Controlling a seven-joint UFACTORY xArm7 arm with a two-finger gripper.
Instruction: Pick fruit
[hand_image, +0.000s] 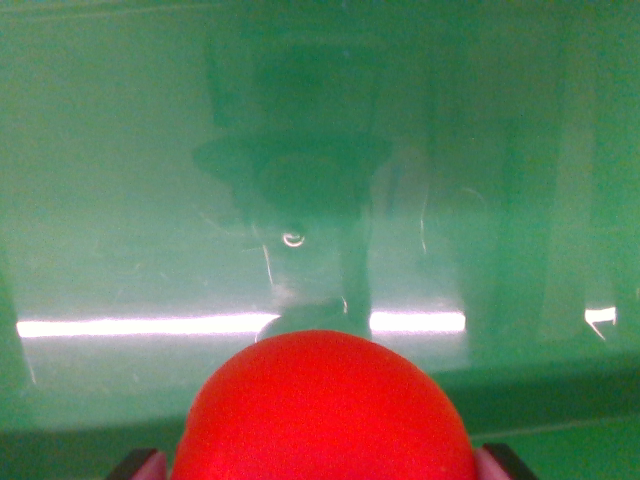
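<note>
A round red fruit (322, 410) fills the bottom centre of the wrist view, very close to the camera. My gripper (322, 465) is shut on it: a dark fingertip (135, 464) shows at the fruit's left edge and another at its right edge (505, 462), both pressed against its sides. The lower part of the fruit and most of the fingers are cut off by the frame's bottom edge.
The glossy green floor of a bin spans the whole view below the fruit, showing a dim reflection of the arm and bright light strips. A darker green ledge (560, 395) runs along one edge.
</note>
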